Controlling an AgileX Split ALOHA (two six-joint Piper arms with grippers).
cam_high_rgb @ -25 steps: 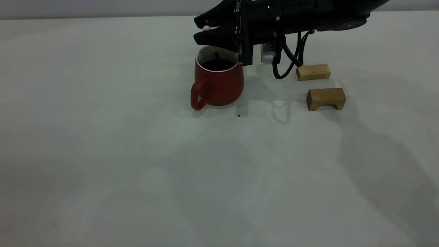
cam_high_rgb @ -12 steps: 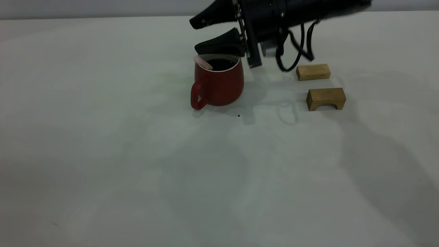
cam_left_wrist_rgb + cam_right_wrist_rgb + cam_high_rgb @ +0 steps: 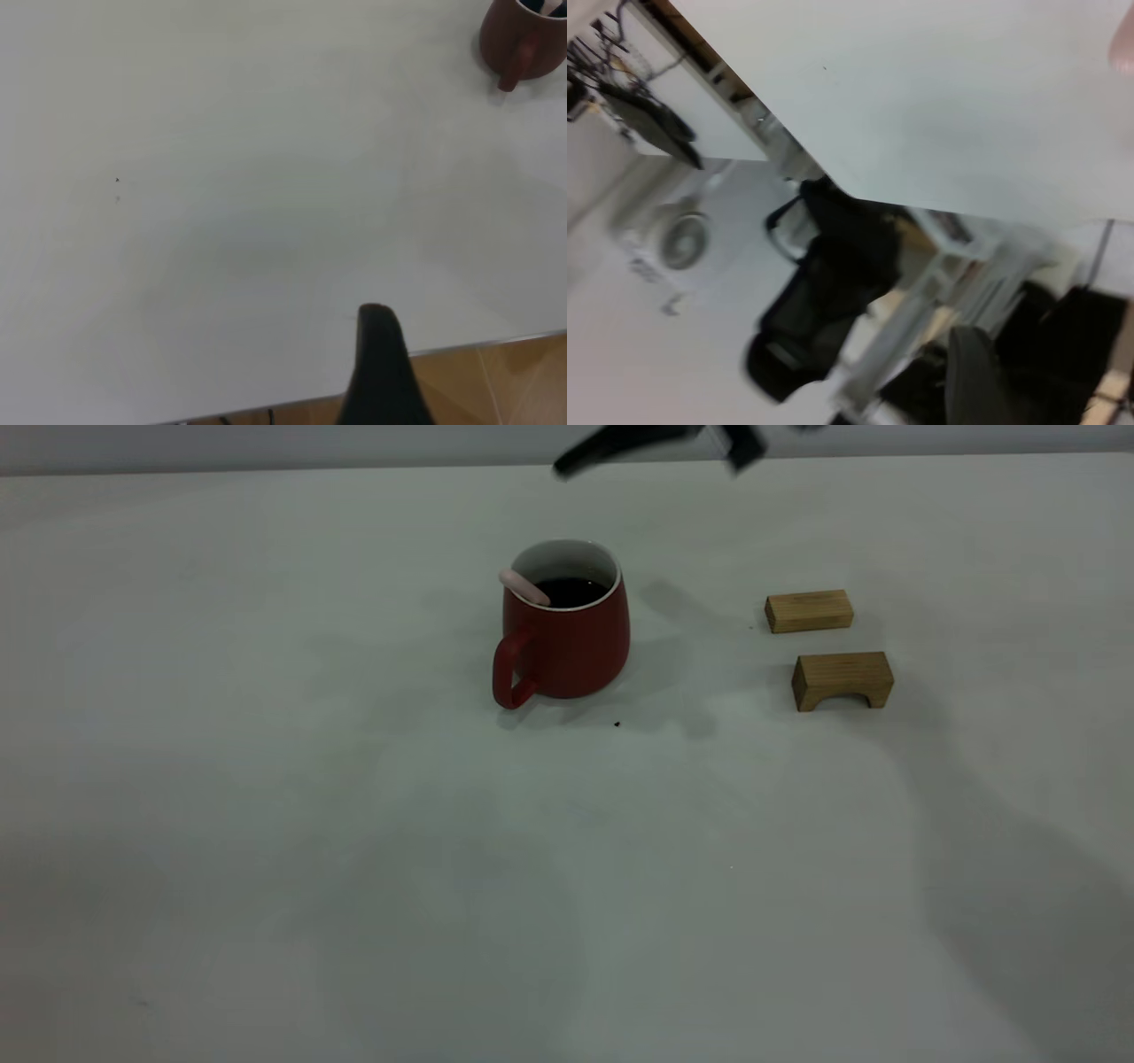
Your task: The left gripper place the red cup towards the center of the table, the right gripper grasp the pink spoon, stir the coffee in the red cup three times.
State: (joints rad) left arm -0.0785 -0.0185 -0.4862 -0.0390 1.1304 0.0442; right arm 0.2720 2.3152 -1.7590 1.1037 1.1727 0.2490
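The red cup [image 3: 567, 638] stands near the middle of the table [image 3: 354, 824], its handle toward the front left; the left wrist view shows it far off [image 3: 523, 35]. Dark coffee [image 3: 574, 591] fills it. The pink spoon [image 3: 524, 587] rests in the cup, its pink handle leaning over the left rim and its bowl hidden in the liquid. My right gripper [image 3: 620, 443] is high above and behind the cup, blurred, open and holding nothing. Out of the exterior view, my left gripper [image 3: 381, 363] hangs over the table's near edge with only one dark finger showing.
Two tan wooden blocks lie right of the cup, a flat one [image 3: 809, 610] behind an arch-shaped one [image 3: 842, 679]. A tiny dark speck [image 3: 617, 724] sits just in front of the cup.
The right gripper opened and let go of the spoon, which tipped against the cup's left rim. The gripper then rose up and back, nearly out of view. The cup has not moved.
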